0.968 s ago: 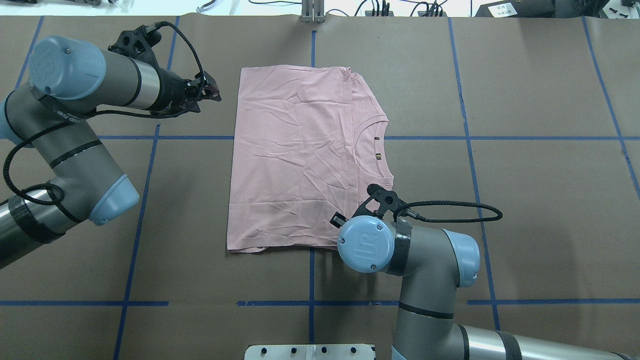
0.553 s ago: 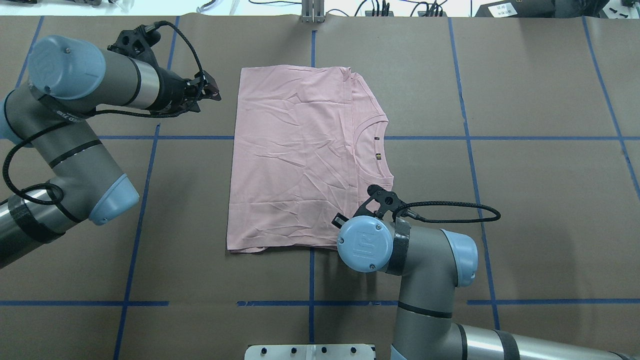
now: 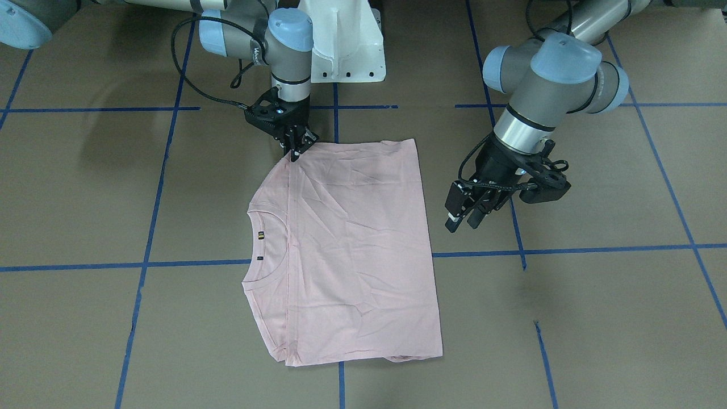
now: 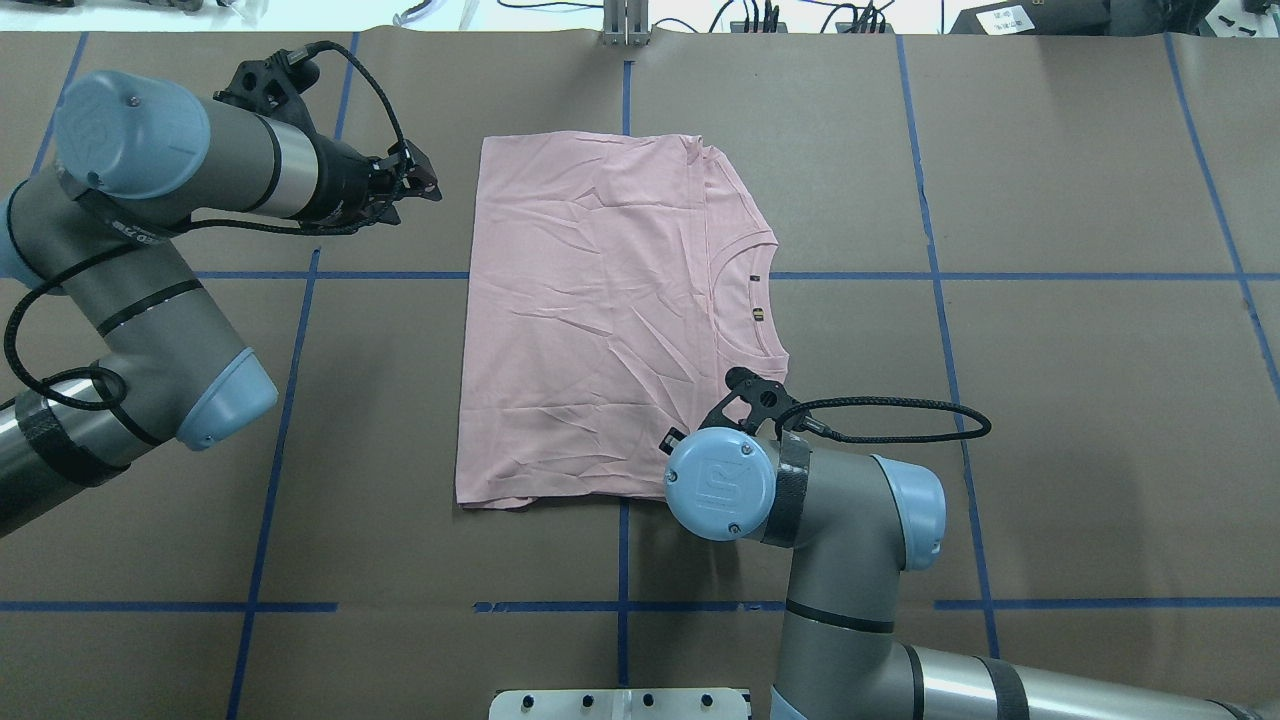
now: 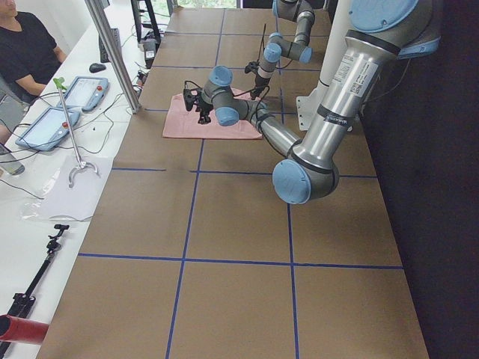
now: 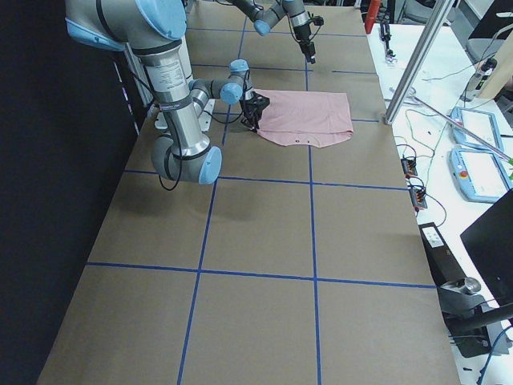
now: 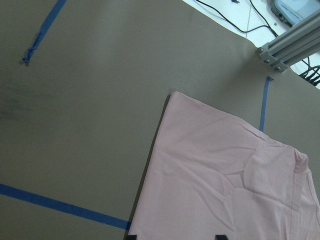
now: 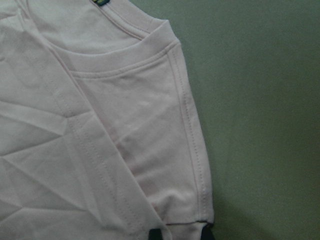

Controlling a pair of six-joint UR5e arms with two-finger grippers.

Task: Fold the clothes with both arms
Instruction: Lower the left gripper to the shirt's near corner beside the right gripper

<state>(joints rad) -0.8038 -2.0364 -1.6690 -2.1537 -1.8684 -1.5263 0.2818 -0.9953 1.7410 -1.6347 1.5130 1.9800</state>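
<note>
Item: pale pink T-shirt (image 4: pixel 590 320), sleeves folded in, flat on the table (image 4: pixel 1050 400), plain side up. Right gripper (image 3: pixel 293 154): at the shirt's robot-side shoulder corner, jaws parted astride the hem, nothing clenched. Left gripper (image 3: pixel 461 218): released, hovering high beside the shirt's folded edge. Handling note: pinch through every layer at both corners, then lift both together.

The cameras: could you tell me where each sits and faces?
Front-facing: across the table, facing robot; left arm, right arm.
Overhead: behind robot, looking down; both arms.
Exterior left: table's left end; left arm nearest.
Exterior right: right end; right arm nearest.
Left wrist: faces T-shirt corner; fingertips.
Right wrist: close on collar; fingertips.
All share the T-shirt.
</note>
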